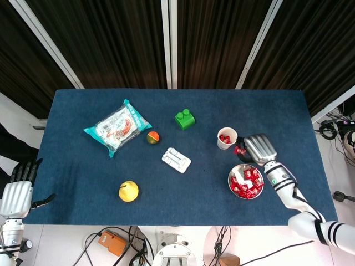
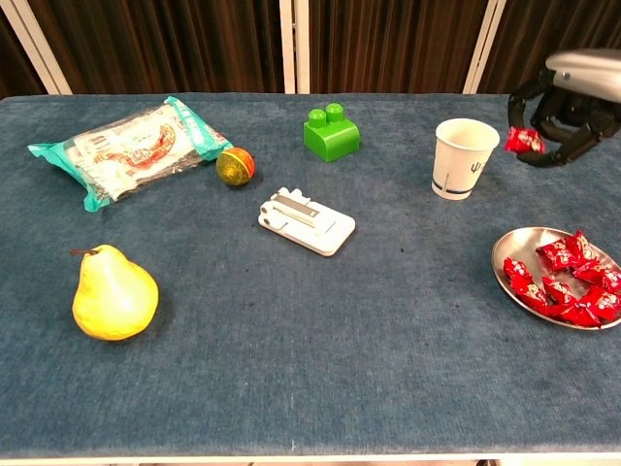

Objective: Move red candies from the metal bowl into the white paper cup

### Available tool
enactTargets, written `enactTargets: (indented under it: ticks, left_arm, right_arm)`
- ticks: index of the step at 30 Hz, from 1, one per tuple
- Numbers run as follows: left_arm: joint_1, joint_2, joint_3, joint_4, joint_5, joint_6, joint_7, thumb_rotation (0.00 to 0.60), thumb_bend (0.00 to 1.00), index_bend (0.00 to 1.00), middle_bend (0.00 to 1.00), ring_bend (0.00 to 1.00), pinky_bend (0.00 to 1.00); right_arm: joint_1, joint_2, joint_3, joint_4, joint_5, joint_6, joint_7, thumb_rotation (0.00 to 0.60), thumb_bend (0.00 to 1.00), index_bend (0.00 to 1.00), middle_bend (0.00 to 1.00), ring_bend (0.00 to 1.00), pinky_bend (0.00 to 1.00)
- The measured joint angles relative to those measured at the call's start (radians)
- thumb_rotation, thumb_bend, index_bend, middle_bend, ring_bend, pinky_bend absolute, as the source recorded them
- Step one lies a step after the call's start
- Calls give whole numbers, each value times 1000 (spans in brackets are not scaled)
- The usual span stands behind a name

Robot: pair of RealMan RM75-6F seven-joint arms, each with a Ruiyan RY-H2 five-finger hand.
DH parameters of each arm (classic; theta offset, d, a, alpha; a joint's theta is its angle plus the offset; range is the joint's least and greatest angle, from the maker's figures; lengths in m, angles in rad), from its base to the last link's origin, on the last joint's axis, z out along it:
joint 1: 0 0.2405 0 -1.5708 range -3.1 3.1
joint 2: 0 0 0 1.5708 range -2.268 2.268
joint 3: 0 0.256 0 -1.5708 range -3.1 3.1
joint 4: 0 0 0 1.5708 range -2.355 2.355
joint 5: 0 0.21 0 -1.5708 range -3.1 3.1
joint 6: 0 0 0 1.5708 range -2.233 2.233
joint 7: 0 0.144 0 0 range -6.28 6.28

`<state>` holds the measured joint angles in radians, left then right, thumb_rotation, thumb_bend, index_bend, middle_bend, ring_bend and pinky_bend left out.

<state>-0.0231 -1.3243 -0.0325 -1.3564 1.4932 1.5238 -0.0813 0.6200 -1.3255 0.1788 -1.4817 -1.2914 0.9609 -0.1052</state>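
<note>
Right hand (image 2: pixel 572 97) is pinching one wrapped red candy (image 2: pixel 525 141) at 3 o'clock of the white paper cup (image 2: pixel 465 158). Likely light, crinkly, slippery wrapper: fingertip pinch mid-body looks best. Metal bowl (image 2: pixel 512 286) and white paper cup are holding the rest. Left hand (image 1: pixel 16 194) is hanging empty, fingers apart.

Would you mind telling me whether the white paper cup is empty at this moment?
No, the head view looks straight down into the white paper cup and shows red candies already lying inside it.

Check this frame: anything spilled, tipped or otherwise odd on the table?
Nothing stands out. The white paper cup stands upright, the metal bowl sits flat with its red candies inside, and none lie loose on the cloth. The right hand holds one red candy in the air beside the cup.
</note>
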Motion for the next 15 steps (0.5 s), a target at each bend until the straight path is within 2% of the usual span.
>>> enactTargets:
  ticks: [3, 9, 15]
  left_arm:
    - [-1, 2, 0, -7, -2, -3, 7, 600, 0, 0, 0, 0, 0]
    - [0, 4, 1, -13, -12, -11, 15, 600, 0, 0, 0, 0, 0]
    - [-1, 6, -1, -14, -16, -14, 17, 600, 0, 0, 0, 0, 0]
  right_arm:
    - [42, -16, 37, 34, 53, -46, 1, 600, 557, 641, 904, 1000, 1000]
    - [112, -84, 66, 135, 143, -125, -15, 600, 557, 581, 904, 1000, 1000]
    - [140, -123, 68, 188, 161, -153, -12, 600, 557, 422, 904, 1000, 1000]
